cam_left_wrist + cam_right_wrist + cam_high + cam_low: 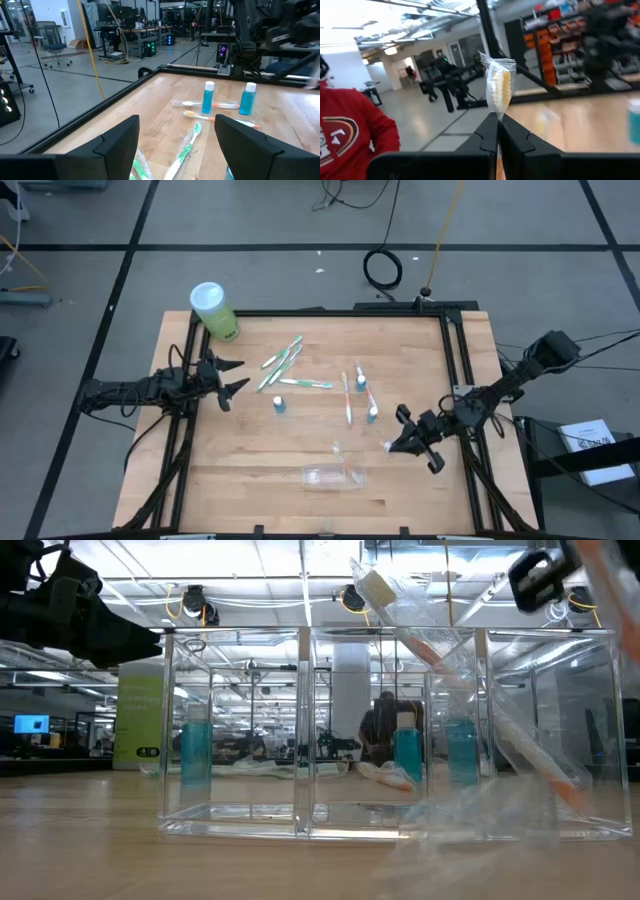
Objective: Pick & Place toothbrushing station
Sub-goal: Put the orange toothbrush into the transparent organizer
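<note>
Risk: right pincer [498,131], closed on a wrapped toothbrush's [500,89] tip, held thinly; slip onto surface [240,470] likely. Left pincer [230,380] gaped empty.

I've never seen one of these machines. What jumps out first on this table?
The right claw is pinched shut on a toothbrush in a clear wrapper, held up off the wooden table at its right side. Mid-table lie scattered toothbrushes and small blue tubes. A lime-green canister stands at the far left corner, near the open left claw.
</note>
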